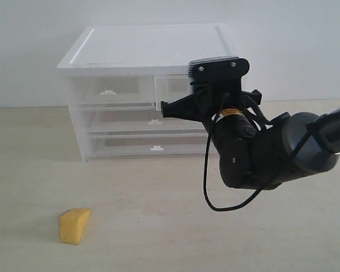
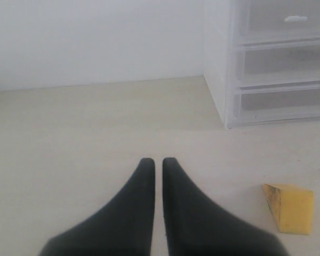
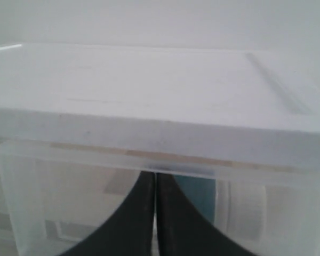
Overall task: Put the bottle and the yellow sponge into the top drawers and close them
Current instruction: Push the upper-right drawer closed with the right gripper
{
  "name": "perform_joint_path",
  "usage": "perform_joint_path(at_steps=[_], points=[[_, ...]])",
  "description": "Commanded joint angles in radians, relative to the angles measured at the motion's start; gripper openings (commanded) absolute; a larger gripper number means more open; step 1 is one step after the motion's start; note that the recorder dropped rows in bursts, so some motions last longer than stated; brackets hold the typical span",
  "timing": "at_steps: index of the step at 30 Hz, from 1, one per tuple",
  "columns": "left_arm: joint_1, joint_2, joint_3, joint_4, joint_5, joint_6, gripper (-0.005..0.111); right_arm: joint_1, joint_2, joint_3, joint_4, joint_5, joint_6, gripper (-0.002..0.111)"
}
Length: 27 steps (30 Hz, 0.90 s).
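The yellow sponge (image 1: 75,225) lies on the table at the front left, well away from the cabinet (image 1: 153,48); the left wrist view has the sponge (image 2: 290,207) beside my left gripper (image 2: 158,161), which is shut on nothing above the table. My right gripper (image 1: 215,105) is at the right top drawer (image 1: 171,88), shut, its tips (image 3: 156,176) against the translucent drawer front (image 3: 69,186). That drawer stands a little way out. Through its front the bottle (image 3: 202,194) shows, lying inside with its teal label and white cap. The left top drawer (image 1: 107,90) is closed.
Two full-width drawers (image 1: 153,122) sit closed below the top pair. A black cable (image 1: 207,187) hangs from the right arm above the table. The left arm is outside the exterior view.
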Motion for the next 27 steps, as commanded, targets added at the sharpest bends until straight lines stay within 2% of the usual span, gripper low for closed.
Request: perform_joint_path(at_steps=[1,6,17,27], points=[[0.002,-0.004,0.004,-0.009,-0.003,0.001,0.004,0.003,-0.016,-0.01,-0.013,0.059,-0.007,0.0],[0.002,-0.004,0.004,-0.009,-0.003,0.001,0.004,0.031,-0.072,-0.01,-0.005,0.211,-0.096,0.0],[0.002,-0.004,0.004,-0.009,-0.005,0.001,0.004,0.036,-0.277,-0.01,0.001,0.689,-0.201,0.0],[0.002,-0.004,0.004,-0.009,-0.005,0.001,0.004,-0.102,-0.39,-0.01,-0.053,1.259,-0.346,0.0]])
